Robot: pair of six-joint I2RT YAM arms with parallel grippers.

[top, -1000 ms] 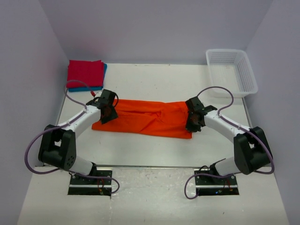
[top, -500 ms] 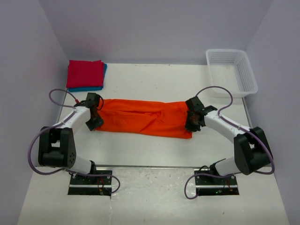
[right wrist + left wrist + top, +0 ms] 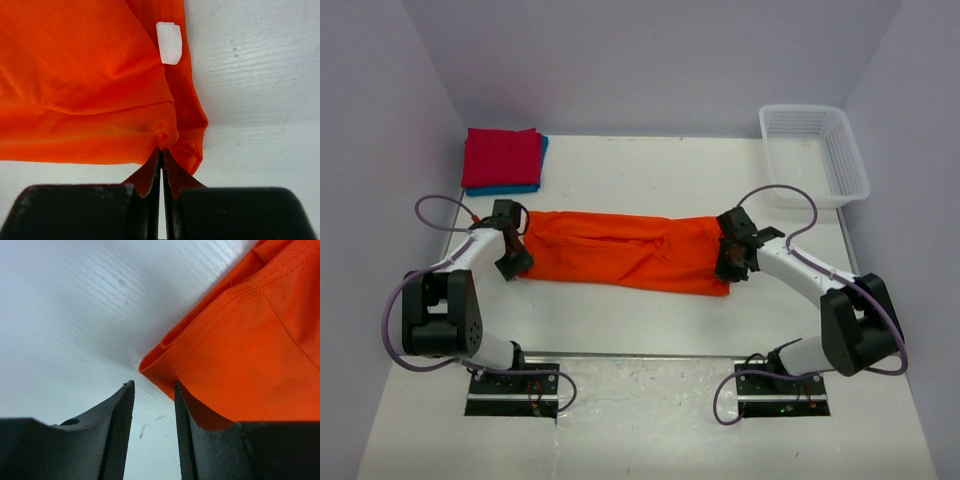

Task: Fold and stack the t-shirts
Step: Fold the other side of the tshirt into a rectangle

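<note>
Now that the L gripper [image 3: 154, 385] has slid outward from on top of the cloth to the far L end, the orange t-shirt [image 3: 620, 250] lies as a long, still creased band across the middle of the table [image 3: 650, 180], w/ its L edge squarer than a sec ago. The L jaws have narrowed but are apart, w/ bare table showing between them. The folded hem corner sits just ahead and to the R of the fingertips, touching or nearly touching one finger, so no hold on that side yet. The R gripper hasn't budged: it stays clamped tight on the shirt's R end, a pinch of orange cloth squeezed between the jaws, white tag [image 3: 169, 42] just beyond. The red t-shirt [image 3: 502, 157] sits folded on the blue t-shirt [image 3: 505, 188] at the far L corner, well apart from the orange one. The mesh basket [image 3: 845, 150] is at the far R. Prob. meaning: the lengthwise fold is done, and the L side is lining up to pinch its end so both arms can make the next fold. Risk: jaws close beside the hem and miss it.
</note>
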